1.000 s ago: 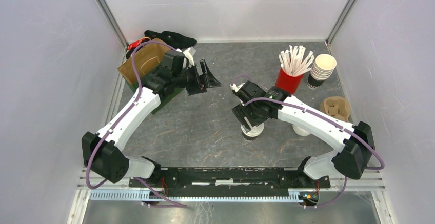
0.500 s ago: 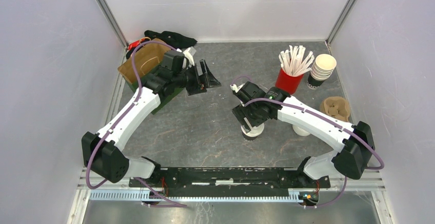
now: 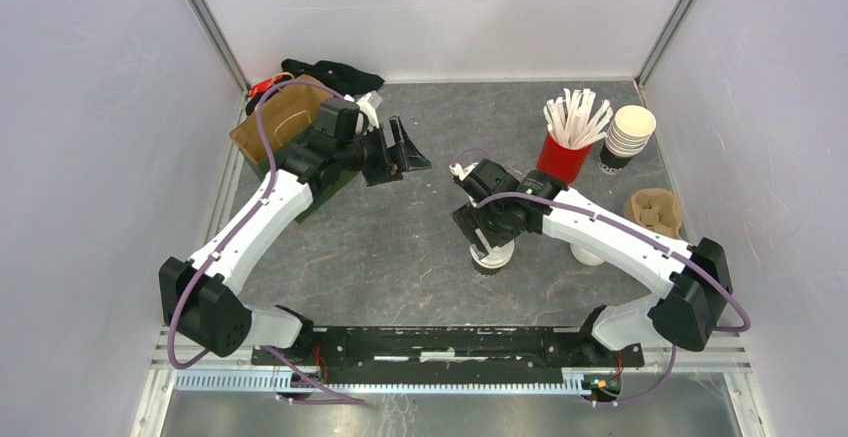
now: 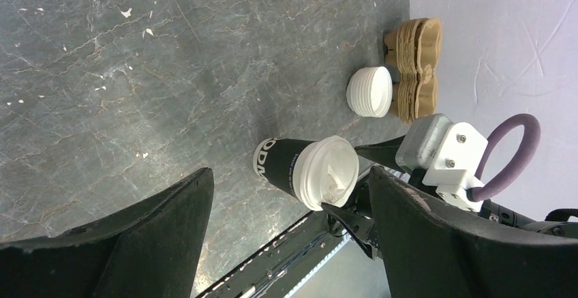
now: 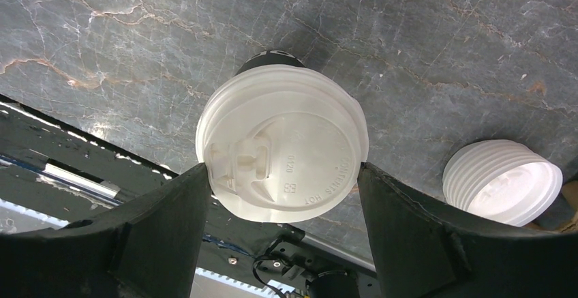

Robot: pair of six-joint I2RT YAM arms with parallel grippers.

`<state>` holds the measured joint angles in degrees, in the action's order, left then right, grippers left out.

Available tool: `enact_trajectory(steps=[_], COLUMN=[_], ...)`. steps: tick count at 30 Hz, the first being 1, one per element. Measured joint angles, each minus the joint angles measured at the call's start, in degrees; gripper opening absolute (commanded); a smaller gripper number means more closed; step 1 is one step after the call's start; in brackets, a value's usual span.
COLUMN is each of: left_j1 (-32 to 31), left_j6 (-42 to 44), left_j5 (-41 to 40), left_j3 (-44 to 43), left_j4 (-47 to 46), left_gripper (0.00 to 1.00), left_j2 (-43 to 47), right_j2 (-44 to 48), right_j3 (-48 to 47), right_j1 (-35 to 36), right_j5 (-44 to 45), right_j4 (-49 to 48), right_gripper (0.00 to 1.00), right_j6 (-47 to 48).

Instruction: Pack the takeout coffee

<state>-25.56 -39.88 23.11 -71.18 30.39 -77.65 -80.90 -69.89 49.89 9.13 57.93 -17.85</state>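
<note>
**Q:** Top view: where is the takeout coffee?

**A:** One capped takeout coffee cup (image 3: 490, 267) stands on the table (image 3: 380, 247), just toward 5 o'clock of centre. Your right gripper (image 3: 490, 247) sits over it from above and hides most of the white lid (image 3: 499, 251). Your left gripper (image 3: 408, 155) hangs at 11 o'clock, well apart from the cup, its jaws spread and empty. At 1 o'clock there is a red cup (image 3: 562, 160) of white sticks, with a stack of lidless cups (image 3: 628, 135) beside it. At 3 o'clock lie brown pulp carriers (image 3: 655, 209), and at 10 o'clock a brown paper bag (image 3: 285, 115).

**Q:** Left wrist view?

**A:** This view is turned on its side. You see the cup framed between the two spread left fingers (image 4: 136, 243), far beyond them and untouched by them. Its dark wall bears pale lettering, and its lid faces 3 o'clock. A right fingertip (image 4: 339, 213) meets the lid rim at 6 o'clock. A stack of loose lids (image 4: 370, 91) lies toward 1 o'clock of the cup, just beside the carriers.

**Q:** Right wrist view?

**A:** You look straight down on the lid, which is seated on the cup. The right fingers (image 5: 157, 236) meet its rim at 9 and 3 o'clock, so the claw, though spread wide, grips the lid. The lid stack lies at 4 o'clock, near the cup but apart from it.
</note>
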Motion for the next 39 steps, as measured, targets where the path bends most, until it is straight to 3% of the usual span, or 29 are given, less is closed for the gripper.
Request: enact_trajectory(steps=[39], left_j1=[0.0], left_j6=[0.0], left_j5=[1.0], left_j3=[0.0], left_j4=[-0.1], left_gripper=[0.90], left_j2=[0.0], right_j2=[1.6], right_j3=[1.2], right_j1=[0.0], right_j5=[-1.4], right_j4=[-0.3], right_gripper=[0.86], right_j6=[-0.3])
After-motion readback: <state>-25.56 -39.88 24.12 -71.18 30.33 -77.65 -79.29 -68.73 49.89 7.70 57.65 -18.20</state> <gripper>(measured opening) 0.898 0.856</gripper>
